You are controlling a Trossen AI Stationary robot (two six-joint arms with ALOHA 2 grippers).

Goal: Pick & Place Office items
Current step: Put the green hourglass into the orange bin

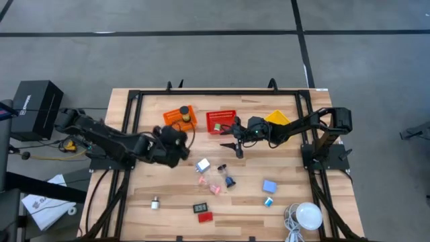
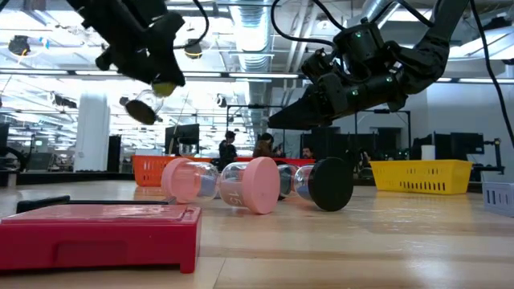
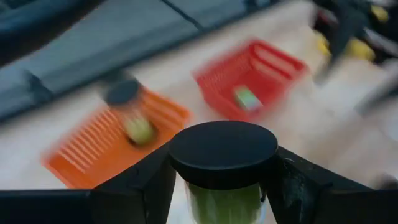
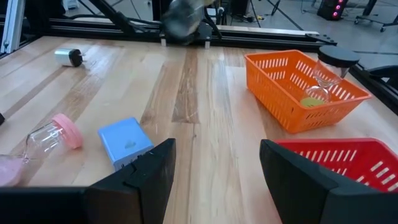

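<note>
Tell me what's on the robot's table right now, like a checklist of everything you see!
Surface: wooden table in a black frame.
Job's things: black-capped vial with green contents held by the left gripper; a similar vial in the orange basket; pink-capped vials, blue block, flat red rectangle lying loose.
Clutter: red basket, yellow basket, white dome.
Grippers: left gripper near the orange basket, shut on the vial; right gripper open, empty, beside the red basket.
Cables: one leaves the dome.
Surroundings: people behind the table.
</note>
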